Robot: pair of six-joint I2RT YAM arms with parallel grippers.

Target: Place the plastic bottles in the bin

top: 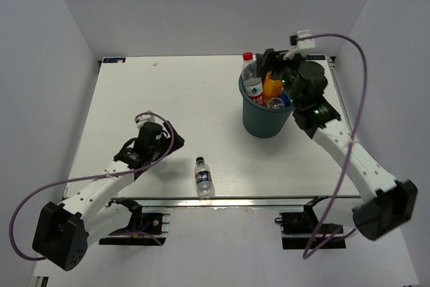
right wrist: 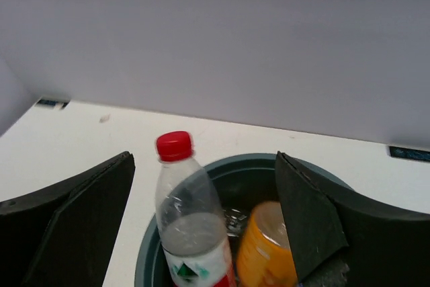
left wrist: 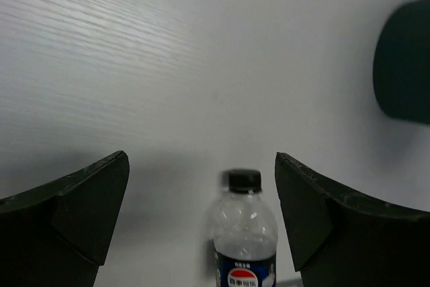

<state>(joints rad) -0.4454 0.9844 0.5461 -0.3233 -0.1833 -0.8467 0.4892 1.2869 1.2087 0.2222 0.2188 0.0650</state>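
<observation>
Left gripper [left wrist: 201, 159] — fingers spread wide, nothing held. Its wrist view shows one clear blue-label bottle [left wrist: 245, 236] ahead between the fingers, untouched, its base cut off. Top view places this bottle on the table [top: 134, 85] near the front edge. Bin [top: 265, 124] — back right; only a blurred, cropped dark shape in the left wrist view. Right gripper [right wrist: 203, 158] — wide open, empty, above the bin. Inside: red-cap bottle [right wrist: 188, 226], orange bottle [right wrist: 265, 247]; others beneath indistinct.
</observation>
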